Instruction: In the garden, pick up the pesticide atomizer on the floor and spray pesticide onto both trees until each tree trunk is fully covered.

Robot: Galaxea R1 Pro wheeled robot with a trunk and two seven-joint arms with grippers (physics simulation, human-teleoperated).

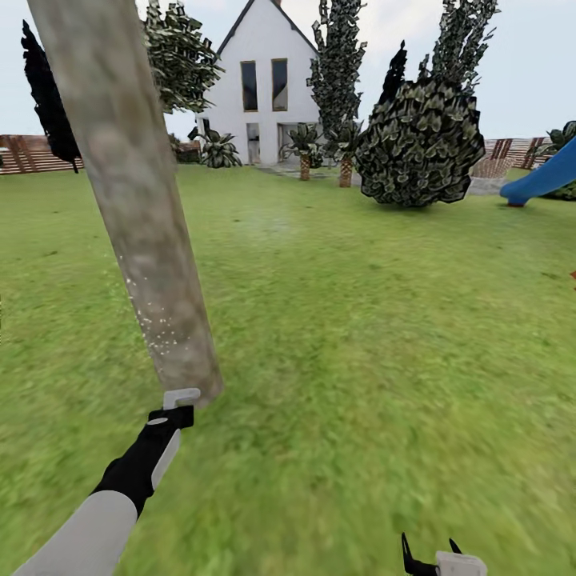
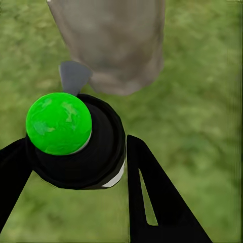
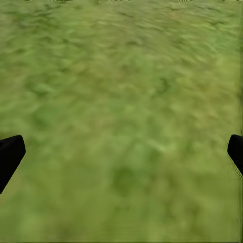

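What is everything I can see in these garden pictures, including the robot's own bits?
tree trunk: one, pale grey-beige, leaning, near left, with white specks low on it
pesticide atomizer: one, black with a green ball on top, close to the trunk's base
lawn: one, green, all around
house: one, white, far centre
fence: brown slats, far left and far right
leafy bush: one, dark green, right of centre
palms: short, brown trunks, by the house
slide: one, blue, far right
left gripper: black fingers clasping the atomizer
right gripper: black fingers wide apart over grass
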